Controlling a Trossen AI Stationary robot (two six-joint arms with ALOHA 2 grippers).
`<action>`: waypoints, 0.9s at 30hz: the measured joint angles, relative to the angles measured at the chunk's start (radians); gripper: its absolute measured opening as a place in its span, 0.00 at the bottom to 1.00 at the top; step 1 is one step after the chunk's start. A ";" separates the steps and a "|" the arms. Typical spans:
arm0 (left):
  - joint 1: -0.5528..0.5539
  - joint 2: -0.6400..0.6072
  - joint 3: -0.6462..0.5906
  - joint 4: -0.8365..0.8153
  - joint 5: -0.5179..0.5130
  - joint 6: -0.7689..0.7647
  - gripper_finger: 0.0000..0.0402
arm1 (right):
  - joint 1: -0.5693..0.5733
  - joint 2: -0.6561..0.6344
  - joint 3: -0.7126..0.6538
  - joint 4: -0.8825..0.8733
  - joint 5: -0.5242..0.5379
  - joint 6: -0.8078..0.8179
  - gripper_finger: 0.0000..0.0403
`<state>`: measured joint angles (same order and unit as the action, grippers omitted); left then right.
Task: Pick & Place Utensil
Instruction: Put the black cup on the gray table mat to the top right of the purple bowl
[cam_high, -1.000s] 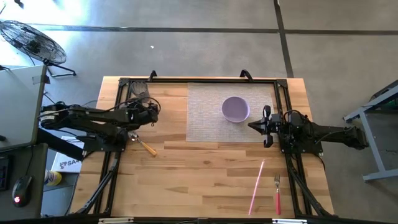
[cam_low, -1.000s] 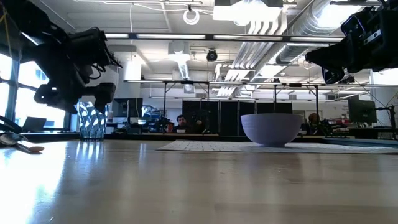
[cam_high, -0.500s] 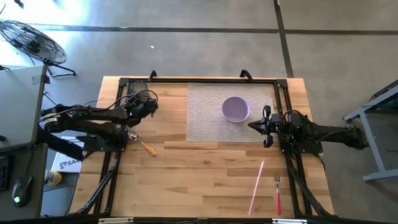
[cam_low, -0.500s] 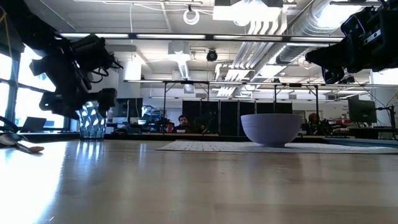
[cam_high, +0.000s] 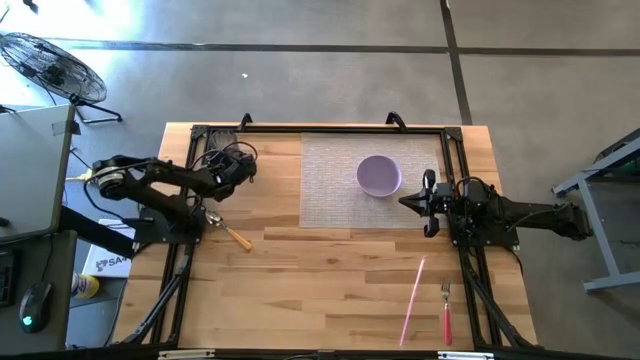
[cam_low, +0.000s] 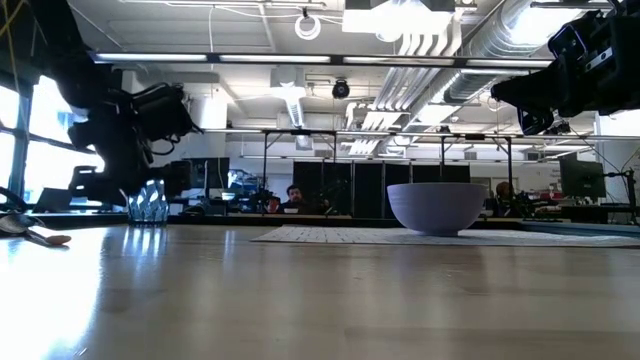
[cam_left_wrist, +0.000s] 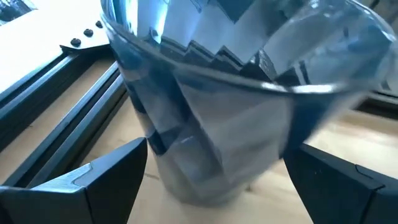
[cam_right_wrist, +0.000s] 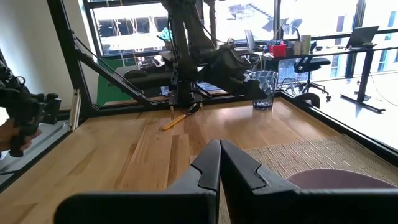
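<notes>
A clear faceted glass (cam_high: 224, 146) stands on its base near the table's far left corner, also in the low view (cam_low: 148, 203). My left gripper (cam_high: 234, 166) is open right beside it. In the left wrist view its two fingers stand on either side of the lower part of the glass (cam_left_wrist: 230, 93), and no touch shows. A spoon with an orange handle (cam_high: 231, 233) lies flat on the wood nearer the table's near edge. My right gripper (cam_high: 428, 200) is shut and waits beside the purple bowl (cam_high: 379, 175).
The bowl sits on a woven grey placemat (cam_high: 330, 190). A pink stick (cam_high: 412, 300) and a red-handled fork (cam_high: 446, 312) lie near the near right corner. Black frame rails (cam_high: 195, 150) run close to the glass. Bare wood (cam_high: 320, 280) lies in the middle.
My left gripper has moved toward the table's far edge and down to the glass, and its elbow has shifted toward the right. The glass, the spoon and my right arm have kept still.
</notes>
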<state>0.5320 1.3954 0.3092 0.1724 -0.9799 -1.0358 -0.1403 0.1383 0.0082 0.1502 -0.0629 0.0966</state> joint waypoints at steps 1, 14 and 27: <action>0.010 0.011 0.000 0.021 0.001 0.009 0.91 | 0.000 0.000 0.000 0.000 0.000 0.000 0.01; 0.106 0.125 0.001 0.196 0.000 0.076 0.91 | 0.000 0.000 0.000 0.000 0.000 0.000 0.01; 0.136 0.193 0.054 0.192 0.016 0.161 0.91 | 0.000 0.000 0.000 0.000 0.000 0.000 0.01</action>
<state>0.6684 1.5887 0.3636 0.3646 -0.9643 -0.8745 -0.1405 0.1383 0.0082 0.1501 -0.0628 0.0965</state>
